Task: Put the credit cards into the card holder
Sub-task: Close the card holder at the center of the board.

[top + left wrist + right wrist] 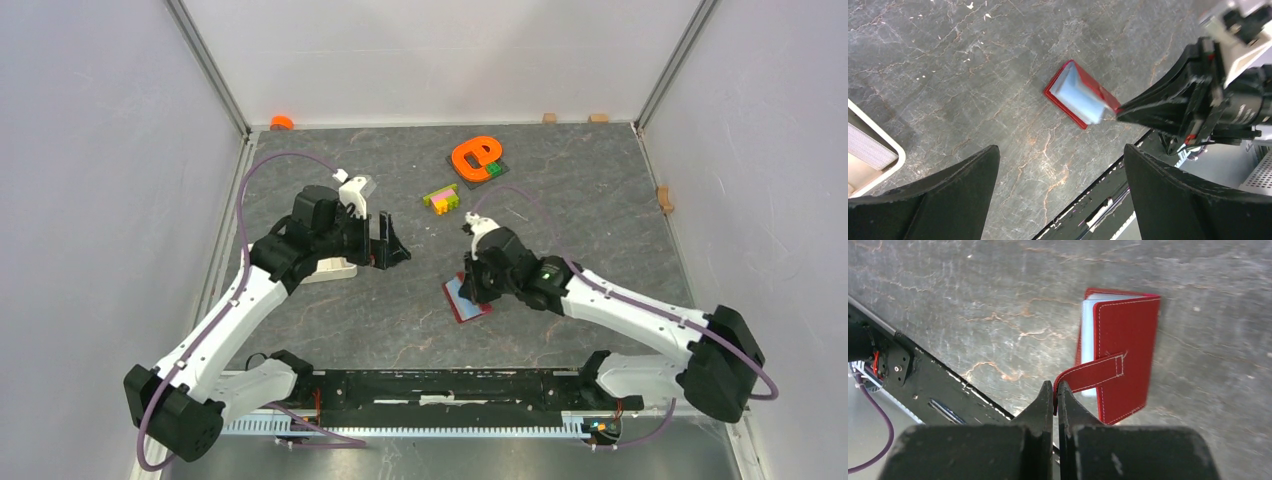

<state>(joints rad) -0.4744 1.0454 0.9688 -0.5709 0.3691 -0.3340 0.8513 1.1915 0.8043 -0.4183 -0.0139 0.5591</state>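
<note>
Right end effector point(1055, 390) pinches card holder point(1128, 335) tab ahead; left end effector point(1060, 152) wide open.

Overhead camera looks down from the near side. Wrist cameras face downward, sharing the card holder point(1080, 95): far beyond left pincer point(1060, 152), touching right pincer point(1055, 390).

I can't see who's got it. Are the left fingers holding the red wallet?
No, the left fingers hang open above the table, apart from the wallet.
</note>
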